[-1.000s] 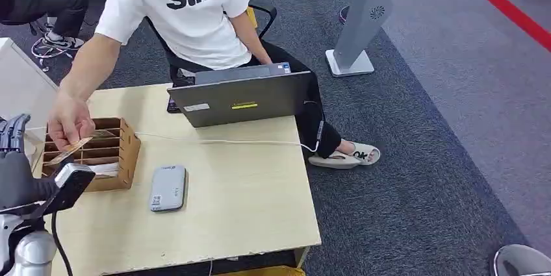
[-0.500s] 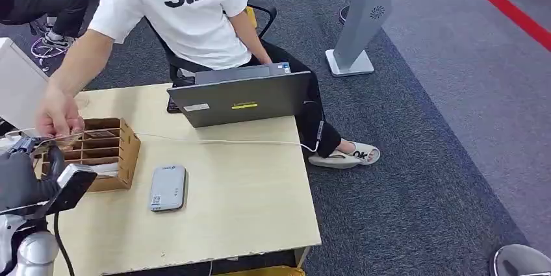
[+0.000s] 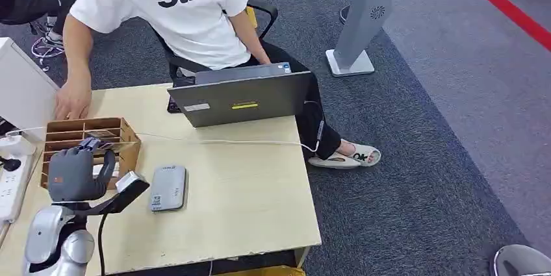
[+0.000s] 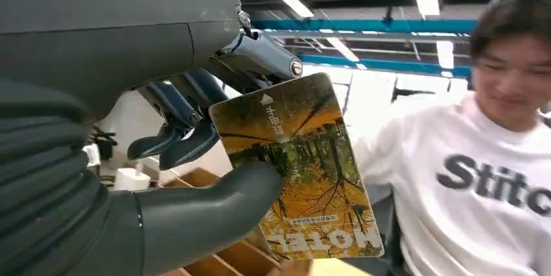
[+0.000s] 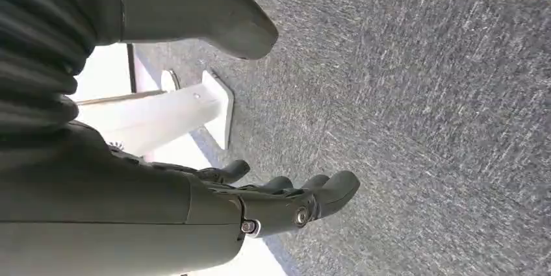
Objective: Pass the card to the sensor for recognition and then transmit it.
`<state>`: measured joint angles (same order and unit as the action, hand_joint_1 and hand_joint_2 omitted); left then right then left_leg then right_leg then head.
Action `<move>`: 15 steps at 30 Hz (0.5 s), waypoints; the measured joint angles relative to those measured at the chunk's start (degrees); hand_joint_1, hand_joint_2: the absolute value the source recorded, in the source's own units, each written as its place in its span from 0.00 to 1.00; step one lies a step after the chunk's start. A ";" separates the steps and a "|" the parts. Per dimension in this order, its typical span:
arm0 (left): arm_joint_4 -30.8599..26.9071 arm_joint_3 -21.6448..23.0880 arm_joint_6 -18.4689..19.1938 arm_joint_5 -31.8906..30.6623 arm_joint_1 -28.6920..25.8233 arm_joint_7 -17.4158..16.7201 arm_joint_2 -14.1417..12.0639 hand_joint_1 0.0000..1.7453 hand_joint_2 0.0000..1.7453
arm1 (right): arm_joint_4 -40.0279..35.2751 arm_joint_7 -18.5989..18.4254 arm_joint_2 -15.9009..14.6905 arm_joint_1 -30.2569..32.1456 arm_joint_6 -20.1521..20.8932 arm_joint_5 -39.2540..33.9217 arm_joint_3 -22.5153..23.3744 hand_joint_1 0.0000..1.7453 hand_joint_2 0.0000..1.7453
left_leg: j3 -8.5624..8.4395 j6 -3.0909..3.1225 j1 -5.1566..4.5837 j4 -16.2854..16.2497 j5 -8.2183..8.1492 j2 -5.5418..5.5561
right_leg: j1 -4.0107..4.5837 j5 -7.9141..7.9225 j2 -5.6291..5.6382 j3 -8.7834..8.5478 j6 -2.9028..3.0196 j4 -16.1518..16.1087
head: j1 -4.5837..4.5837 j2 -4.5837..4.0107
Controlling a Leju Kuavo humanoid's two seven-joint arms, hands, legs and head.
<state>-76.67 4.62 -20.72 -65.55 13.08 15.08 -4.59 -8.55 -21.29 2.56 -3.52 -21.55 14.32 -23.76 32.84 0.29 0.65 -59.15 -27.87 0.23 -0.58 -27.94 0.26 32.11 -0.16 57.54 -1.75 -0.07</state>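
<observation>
Orange card (image 4: 295,165) is now pinched by left hand (image 3: 76,173), person let go. You go next to grey sensor (image 3: 168,188) on bench (image 3: 247,198); right hand (image 5: 286,201) hangs w/ nothing, fingers apart.

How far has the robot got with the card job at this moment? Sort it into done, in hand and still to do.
Done: the left hand already holds the card, pinched between thumb and fingers. In hand: that hand hangs over the wooden slotted box, beside the grey sensor on the table. Left: bringing the card to the sensor, then passing it on. The right hand hangs free above the carpet.
</observation>
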 joint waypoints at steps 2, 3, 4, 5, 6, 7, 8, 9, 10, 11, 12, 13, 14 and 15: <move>0.15 1.59 0.20 -0.63 0.32 -0.70 0.39 1.00 1.00 | 0.00 0.00 0.00 -0.02 0.02 0.00 0.00 0.00 1.00 | -0.01 0.00 0.00 0.00 0.00 -0.02 | 0.00 0.00 0.02 0.00 0.00 0.00 | 0.02 0.00; 0.28 2.23 0.22 -0.92 0.47 -0.72 0.57 1.00 1.00 | 0.00 0.00 0.00 -0.03 0.02 0.00 0.00 0.00 1.00 | -0.01 0.00 0.00 0.00 0.00 -0.01 | 0.00 0.00 0.02 0.01 0.00 0.00 | 0.02 0.00; 0.42 2.77 0.33 -1.16 0.61 -0.74 0.70 1.00 1.00 | 0.00 -0.02 0.00 -0.04 0.04 0.00 0.00 0.00 1.00 | -0.01 0.00 0.00 0.00 0.00 -0.01 | 0.00 0.00 0.02 0.01 0.00 0.00 | 0.02 0.00; 0.72 3.36 0.41 -1.35 0.87 -0.81 0.81 1.00 1.00 | 0.00 -0.09 0.00 -0.06 0.20 -0.02 0.00 0.00 1.00 | -0.01 0.00 0.00 0.00 0.00 0.00 | 0.00 0.00 0.01 0.02 0.00 0.00 | 0.02 0.00; 1.14 4.02 0.50 -1.64 1.17 -1.22 1.05 1.00 1.00 | 0.00 -0.18 0.00 -0.09 0.44 -0.02 0.00 0.00 1.00 | -0.01 0.00 0.00 0.00 0.00 0.00 | 0.00 0.00 0.00 0.02 0.00 0.00 | 0.02 0.00; 1.75 4.63 0.59 -1.99 1.57 -1.84 1.27 1.00 1.00 | -0.02 -0.31 0.00 -0.12 0.68 0.00 0.00 0.00 1.00 | -0.01 0.00 0.01 0.00 0.00 0.00 | 0.00 0.00 0.00 0.02 0.00 0.00 | 0.02 0.00; 2.59 5.28 0.74 -2.33 2.03 -2.10 1.55 1.00 1.00 | -0.02 -0.46 0.00 -0.12 0.74 -0.02 0.00 0.00 1.00 | 0.00 0.00 0.01 0.00 0.00 0.00 | 0.00 0.00 0.00 0.01 0.00 0.00 | 0.02 0.00; 3.22 5.72 0.85 -2.53 2.34 -2.43 1.66 1.00 1.00 | -0.02 -0.63 0.00 -0.14 0.81 -0.02 0.00 0.00 1.00 | 0.00 0.00 0.01 0.00 0.00 0.00 | 0.00 0.00 0.00 0.01 0.00 0.00 | 0.00 0.00; 3.73 6.13 0.83 -2.60 2.50 -2.62 1.90 1.00 1.00 | -0.07 -0.66 0.00 -0.14 0.81 0.00 0.00 0.00 1.00 | -0.01 0.00 0.01 0.00 0.00 -0.02 | 0.00 0.01 0.02 0.01 0.01 0.00 | 0.02 0.00; 4.13 6.42 0.83 -2.71 2.69 -2.73 2.10 1.00 1.00 | -0.09 -0.70 0.00 -0.13 0.81 -0.02 0.00 0.00 1.00 | 0.00 0.00 0.01 0.00 0.00 -0.03 | 0.01 0.01 0.04 0.01 0.01 0.00 | 0.02 0.00; 4.80 6.83 0.81 -2.84 2.91 -2.75 2.23 1.00 1.00 | -0.09 -0.76 0.00 -0.13 0.81 -0.02 0.00 0.00 1.00 | 0.00 0.00 0.01 0.00 0.00 -0.03 | 0.01 0.01 0.04 0.01 0.01 0.00 | 0.02 0.00; 5.36 7.12 0.85 -3.10 3.10 -2.91 2.34 1.00 1.00 | -0.09 -0.79 0.00 -0.14 0.81 0.00 0.00 0.00 1.00 | 0.00 0.00 0.00 0.00 0.00 -0.02 | 0.01 0.01 0.03 0.01 0.01 0.00 | 0.02 0.00; 5.99 7.34 1.07 -3.36 3.23 -3.30 2.38 1.00 1.00 | -0.09 -0.81 0.00 -0.14 0.76 0.00 0.00 0.00 1.00 | 0.00 0.00 0.00 0.00 0.00 -0.02 | 0.01 0.01 0.03 0.02 0.01 0.00 | 0.02 0.00; 6.49 7.58 1.33 -3.71 3.32 -4.01 2.40 1.00 1.00 | -0.09 -0.81 0.00 -0.14 0.70 0.00 0.00 0.00 1.00 | 0.00 0.00 0.00 0.00 0.00 -0.02 | 0.01 0.01 0.03 0.02 0.01 0.00 | 0.02 0.00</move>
<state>-70.19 12.19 -19.39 -69.26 16.40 11.06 -2.19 -8.63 -22.10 2.56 -3.66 -20.85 14.32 -23.76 32.84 0.28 0.65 -59.14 -27.87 0.21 -0.58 -27.93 0.29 32.13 -0.16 57.54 -1.73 -0.07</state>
